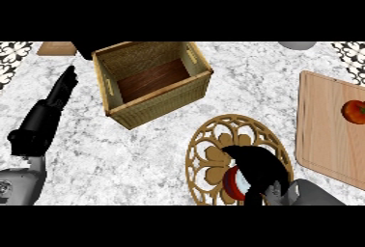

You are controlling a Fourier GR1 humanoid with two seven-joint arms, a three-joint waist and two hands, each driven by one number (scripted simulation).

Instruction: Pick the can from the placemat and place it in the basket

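Closest to the view, the right robot hand [258, 170] is curled round the red can [234, 183], which is kept on the placemat [206, 144] for lifting. Beyond it the basket [114, 99] waits. The left robot hand [61, 91] is rested spread.

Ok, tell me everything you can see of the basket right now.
The basket is an oblong, tan wicker box with tall woven walls, slot handles in two opposite walls and a dark wooden floor. It stands upright and turned at an angle on the marble counter, nothing visible inside, just beyond the placemat. Neither hand touches it.
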